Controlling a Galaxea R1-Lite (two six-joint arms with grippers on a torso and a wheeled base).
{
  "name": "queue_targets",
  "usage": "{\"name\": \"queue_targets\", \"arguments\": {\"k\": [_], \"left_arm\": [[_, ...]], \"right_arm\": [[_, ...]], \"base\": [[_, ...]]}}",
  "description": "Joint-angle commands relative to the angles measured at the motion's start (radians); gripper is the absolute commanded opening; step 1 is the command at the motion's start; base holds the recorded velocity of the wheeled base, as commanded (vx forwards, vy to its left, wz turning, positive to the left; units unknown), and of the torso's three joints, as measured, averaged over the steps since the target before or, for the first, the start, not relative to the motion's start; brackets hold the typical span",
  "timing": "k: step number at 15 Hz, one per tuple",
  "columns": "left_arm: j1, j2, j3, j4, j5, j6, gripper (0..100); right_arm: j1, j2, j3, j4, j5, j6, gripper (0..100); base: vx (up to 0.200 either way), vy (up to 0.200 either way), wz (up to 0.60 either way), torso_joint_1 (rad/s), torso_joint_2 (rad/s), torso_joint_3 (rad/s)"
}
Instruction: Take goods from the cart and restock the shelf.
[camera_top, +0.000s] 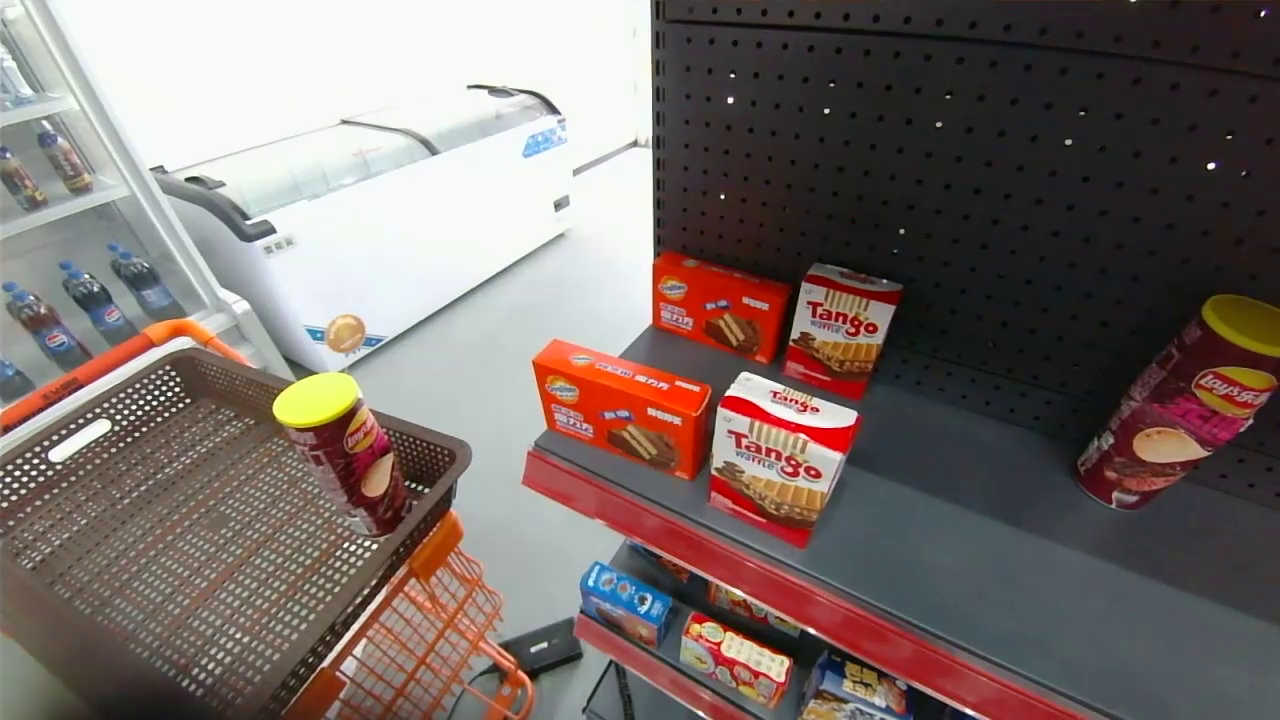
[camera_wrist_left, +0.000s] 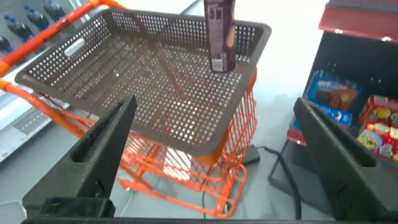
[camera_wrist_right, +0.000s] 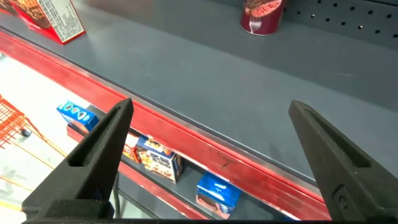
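Left gripper (camera_wrist_left: 214, 106) apart, facing basket (camera_wrist_left: 155, 93) | right gripper (camera_wrist_right: 211, 106) apart, facing shelf (camera_wrist_right: 249, 81) | can (camera_top: 345, 455) stands in basket

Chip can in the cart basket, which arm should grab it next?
Left. The left hand, open, faces the basket with the chip can ahead; the right hand is open at the shelf.

The left gripper (camera_wrist_left: 214, 104) points with jaws wide apart toward the cart's (camera_wrist_left: 231, 163) brown basket (camera_wrist_left: 124, 68). A chip can (camera_wrist_left: 219, 37) stands upright at its far right corner. The shelf's (camera_wrist_left: 354, 22) lower snack boxes (camera_wrist_left: 329, 93) sit right.
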Motion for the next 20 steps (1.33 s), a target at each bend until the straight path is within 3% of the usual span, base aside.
{"name": "queue_targets", "arguments": {"k": [1, 2, 3, 4, 5, 7, 10, 11, 12, 13, 14, 17, 20], "left_arm": [[0.006, 0.251, -0.040, -0.013, 0.004, -0.054, 100], [0.008, 0.287, -0.048, -0.033, 0.001, -0.097, 100], [0.006, 0.464, -0.068, -0.142, -0.001, -0.192, 100], [0.008, 0.585, -0.076, -0.266, -0.002, -0.203, 100], [0.000, 0.666, -0.088, -0.320, -0.002, -0.205, 100], [-0.033, 0.827, -0.123, -0.341, 0.004, -0.192, 100], [-0.030, 0.910, -0.119, -0.400, 0.008, -0.198, 100], [0.017, 1.168, -0.129, -0.648, -0.010, -0.248, 100], [0.062, 1.294, -0.142, -0.800, -0.032, -0.232, 100], [0.083, 1.406, -0.142, -0.920, -0.052, -0.177, 100], [0.092, 1.464, -0.139, -0.996, -0.068, -0.137, 100], [0.146, 1.619, -0.137, -1.200, -0.136, -0.079, 100], [0.203, 1.757, -0.146, -1.348, -0.285, -0.028, 100]], "right_arm": [[0.000, 0.000, 0.000, 0.000, 0.001, 0.000, 100], [0.000, 0.000, 0.000, 0.000, 0.001, 0.000, 100], [0.000, 0.001, 0.000, 0.000, 0.001, 0.000, 100], [0.000, 0.000, 0.000, 0.000, -0.001, 0.000, 100], [0.000, 0.000, 0.000, 0.000, -0.001, 0.000, 100], [0.000, 0.000, 0.000, 0.000, -0.001, 0.000, 100], [0.000, 0.000, 0.000, 0.000, 0.001, 0.001, 100], [0.000, 0.000, 0.000, 0.000, 0.001, 0.001, 100], [0.000, 0.000, 0.000, 0.000, 0.001, 0.000, 100], [0.000, 0.000, 0.000, 0.000, -0.001, 0.000, 100], [0.000, 0.000, 0.000, 0.000, 0.001, 0.000, 100], [0.000, 0.000, 0.000, 0.000, -0.001, 0.000, 100], [0.000, 0.000, 0.000, 0.000, -0.001, 0.000, 100]], "base": [[0.000, 0.000, 0.00, 0.000, 0.00, 0.000], [0.000, 0.000, 0.00, 0.000, 0.00, 0.000], [0.000, 0.000, 0.00, 0.000, 0.00, 0.000], [0.000, 0.000, 0.00, 0.000, 0.00, 0.000], [0.000, 0.000, 0.00, 0.000, 0.00, 0.000], [0.000, 0.000, 0.00, 0.000, 0.00, 0.000], [0.000, 0.000, 0.00, 0.000, 0.00, 0.000], [0.000, 0.000, 0.00, 0.000, 0.00, 0.000], [0.000, 0.000, 0.00, 0.000, 0.00, 0.000], [0.000, 0.000, 0.00, 0.000, 0.00, 0.000], [0.000, 0.000, 0.00, 0.000, 0.00, 0.000], [0.000, 0.000, 0.00, 0.000, 0.00, 0.000], [0.000, 0.000, 0.00, 0.000, 0.00, 0.000]]}}
